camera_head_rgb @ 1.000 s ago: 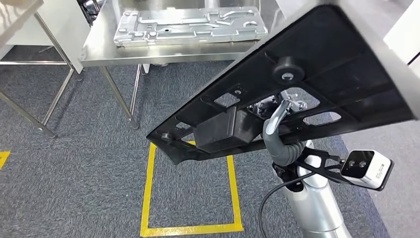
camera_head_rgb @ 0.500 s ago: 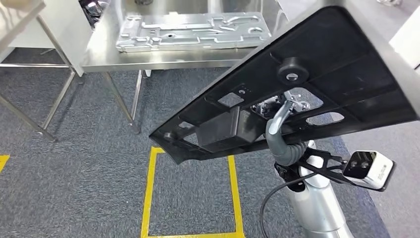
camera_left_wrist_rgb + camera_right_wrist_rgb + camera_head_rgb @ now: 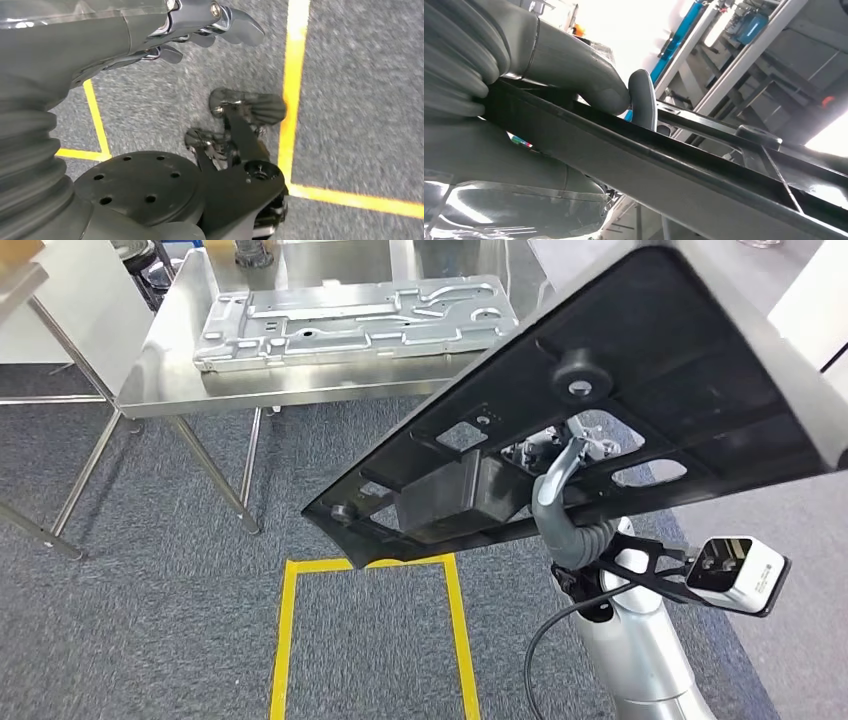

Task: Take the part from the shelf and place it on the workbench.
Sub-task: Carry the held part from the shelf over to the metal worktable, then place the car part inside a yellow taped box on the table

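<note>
Right robot hand [image 3: 549,75] grasping black part [image 3: 620,390].
Part fills upper right of frame, tilted; counter [image 3: 170,375] upper left; left robot hand [image 3: 200,25] released.

you get even, bright overhead light in the head view; the steel bench [image 3: 170,365] throws back soft glare along its top, and the metal plate [image 3: 350,315] on it shines pale with little contrast. the black part [image 3: 640,410] reads dark, its underside detail still sharp. shadows on the carpet [image 3: 150,620] are faint and diffuse. your left wrist view is smeared with motion blur across the carpet and the yellow tape [image 3: 295,75], with highlights on the left hand [image 3: 200,25]. your right wrist view blows out to white behind the right hand [image 3: 589,85], and the near edge of the part looks soft.
</note>
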